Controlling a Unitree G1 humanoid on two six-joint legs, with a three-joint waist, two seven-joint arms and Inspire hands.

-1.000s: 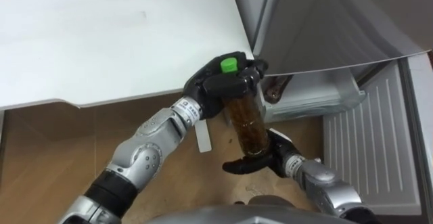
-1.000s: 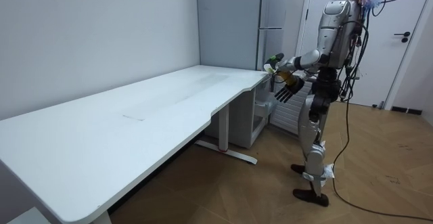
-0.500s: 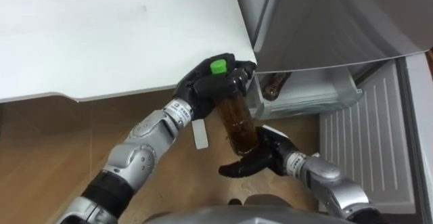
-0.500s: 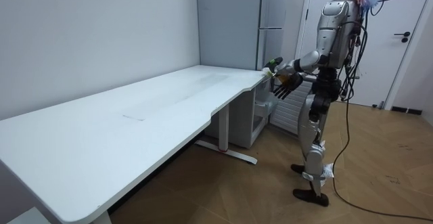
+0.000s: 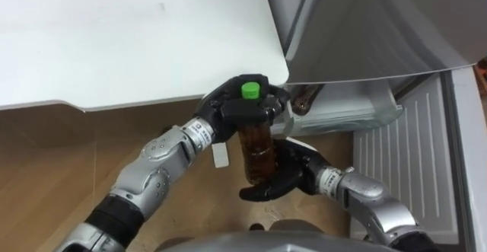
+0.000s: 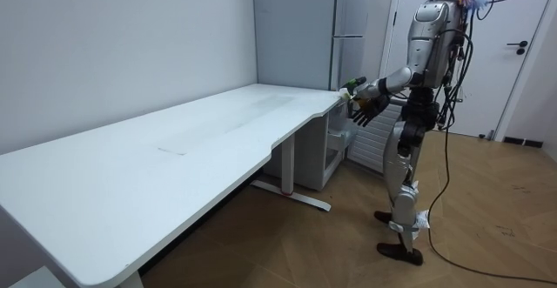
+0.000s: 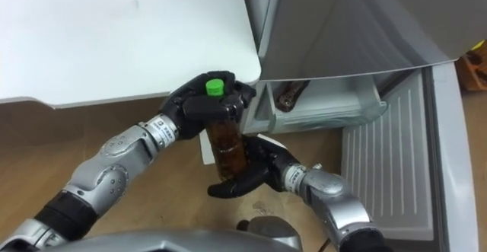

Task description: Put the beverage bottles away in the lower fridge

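Left hand (image 5: 224, 113) is clamping a drink bottle (image 5: 257, 149); right hand (image 5: 288, 177) is cupping its base.
The left hand's fingers are curling round the bottle's top, under the green cap (image 5: 249, 90), while the right is spreading straight fingers against its lower end. The clear bottle, holding dark brown liquid, is hanging nearly upright beside the white desk's (image 5: 114, 46) corner, near the fridge (image 5: 365, 31).

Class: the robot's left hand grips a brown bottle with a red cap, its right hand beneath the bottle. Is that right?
No: the cap is green, as the left eye view shows. The left hand does grip the brown bottle, with the right hand beneath it.
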